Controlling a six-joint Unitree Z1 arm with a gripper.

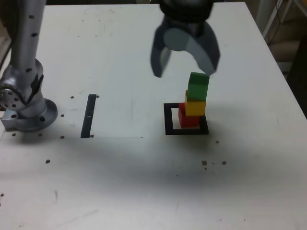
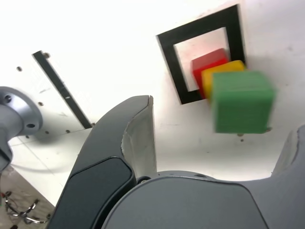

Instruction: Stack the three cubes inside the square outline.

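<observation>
In the exterior view, a three-high tower is seen on the white table (image 1: 144, 182): the red cube (image 1: 187, 118) at the bottom, the yellow cube (image 1: 195, 106) on it, the green cube (image 1: 198, 86) on top. The red cube is set inside the square outline (image 1: 169, 120), toward that view's right side of the frame. Above the stack the gripper (image 1: 184, 73) is held with its jaws spread wide — nothing is gripped, though one fingertip is seen just beside the green cube's top edge. The arm's base (image 1: 29, 112) is planted at that view's left, with a thin black strip (image 1: 88, 116) lying between it and the outline.

In the wrist view, the stack is looked down upon — green cube (image 2: 242, 101) nearest, yellow cube (image 2: 215, 74) and red cube (image 2: 207, 62) peeking out behind it, the square outline (image 2: 171, 62) framing them. The gripper's fingers (image 2: 138, 138) are parted, with empty space between. The black strip (image 2: 62, 88) is seen off to the side.
</observation>
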